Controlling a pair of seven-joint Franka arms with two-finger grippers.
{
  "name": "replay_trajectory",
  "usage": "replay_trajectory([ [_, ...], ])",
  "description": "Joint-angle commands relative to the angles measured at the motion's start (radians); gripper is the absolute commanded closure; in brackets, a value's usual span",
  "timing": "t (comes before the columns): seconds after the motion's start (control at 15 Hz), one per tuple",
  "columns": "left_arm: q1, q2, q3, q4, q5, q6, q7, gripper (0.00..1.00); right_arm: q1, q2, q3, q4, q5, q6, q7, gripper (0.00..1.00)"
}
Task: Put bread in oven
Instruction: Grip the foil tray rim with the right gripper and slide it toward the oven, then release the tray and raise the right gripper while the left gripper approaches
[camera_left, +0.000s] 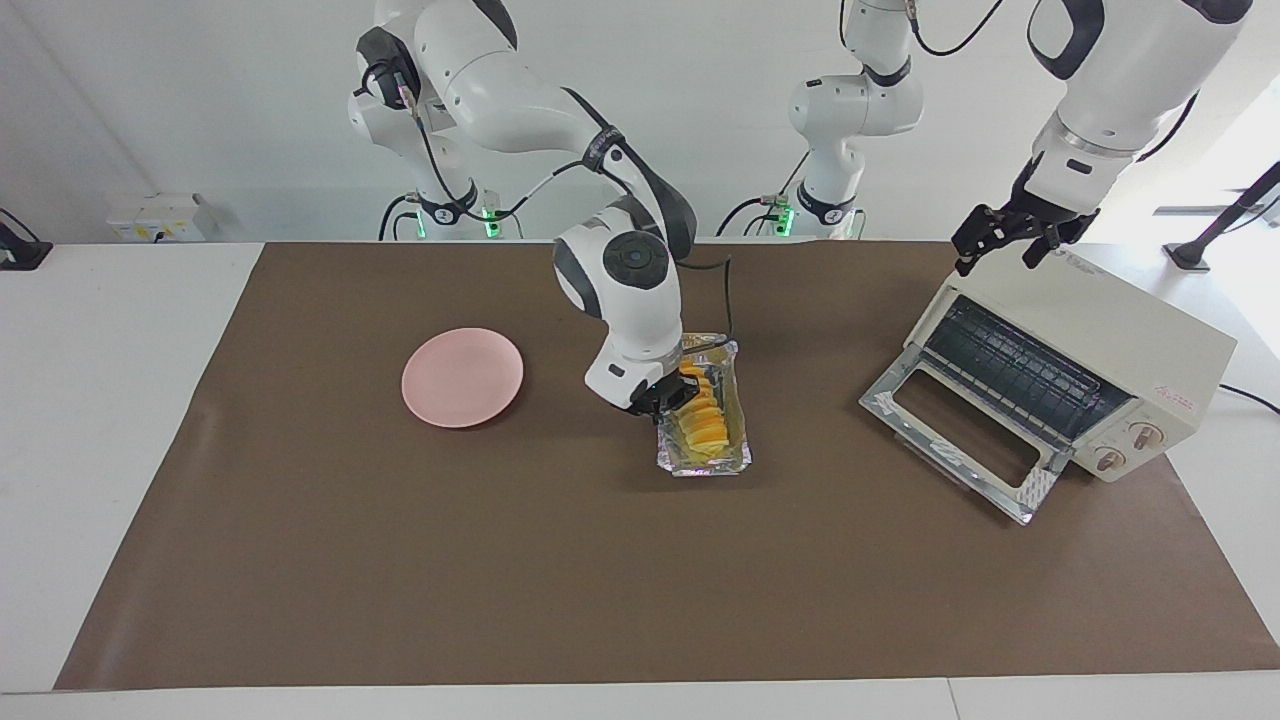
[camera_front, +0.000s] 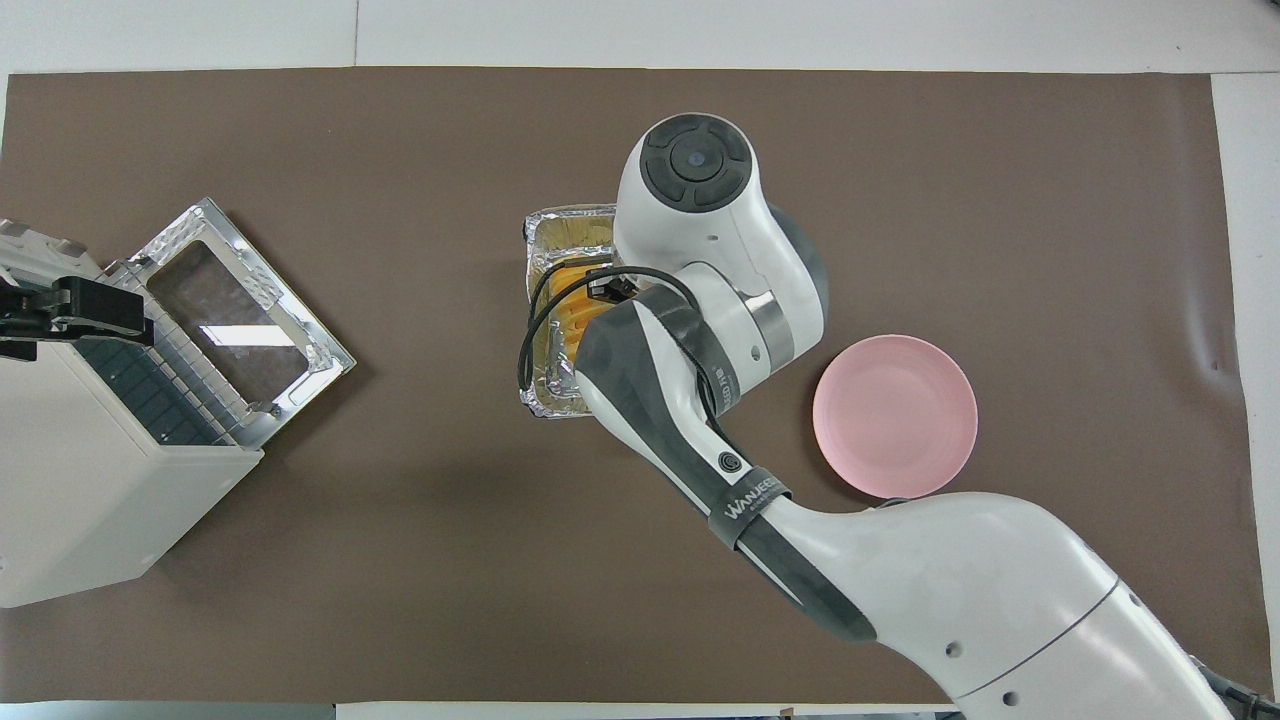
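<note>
Bread (camera_left: 703, 412) lies in a crinkled foil tray (camera_left: 738, 462) at the middle of the facing view, on the brown mat (camera_left: 500, 560) that covers the tabletop (camera_left: 100, 420). The right tool (camera_left: 676, 392) is down at the middle of the tray's left side in that view; its dark fingers (camera_left: 690, 383) seem to be pinching the tray's rim, though the arm's wrist hides much of the contact. In the overhead view that arm rises from the lower right of the frame and covers the right part of the tray (camera_front: 548, 225), so only a strip of the bread (camera_front: 570, 290) shows there.

A cream-white oven (camera_left: 1090, 350) stands at the right of the facing view, at the left arm's end of the tabletop, turned at an angle. Its glass door (camera_left: 965, 440) is dropped open and lies flat, and the dark wire rack (camera_left: 1020, 370) shows inside. Two round knobs (camera_left: 1125, 447) sit at its lower right corner. The left tool (camera_left: 1005, 245) hangs over the oven's upper corner with its fingers spread; in the overhead view it (camera_front: 75, 305) shows at the left edge of the frame.

A round pink plate (camera_left: 462, 377) sits left of centre in the facing view, well apart from the tray.
</note>
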Motion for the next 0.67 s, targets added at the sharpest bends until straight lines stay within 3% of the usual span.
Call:
replay_trajectory([
  [0.0,0.003,0.0,0.002,0.013,-0.016,-0.016,-0.002,0.0,0.005,-0.092,0.0,-0.186,0.014,0.118,0.029,1.0],
  [0.2,0.003,0.0,0.002,0.011,-0.016,-0.021,-0.002,0.0,0.015,-0.104,0.0,-0.217,0.014,0.133,0.049,1.0],
  [0.27,0.005,0.0,0.002,0.013,-0.016,-0.021,-0.002,0.0,0.015,-0.104,0.0,-0.217,0.014,0.132,0.069,0.47],
  [0.33,0.003,0.0,0.002,0.013,-0.016,-0.021,-0.002,0.0,0.017,-0.104,0.0,-0.211,0.014,0.123,0.106,0.02],
  [0.6,0.003,0.0,0.001,0.013,-0.016,-0.023,-0.002,0.0,0.008,-0.11,-0.001,-0.144,0.015,-0.003,0.141,0.0],
])
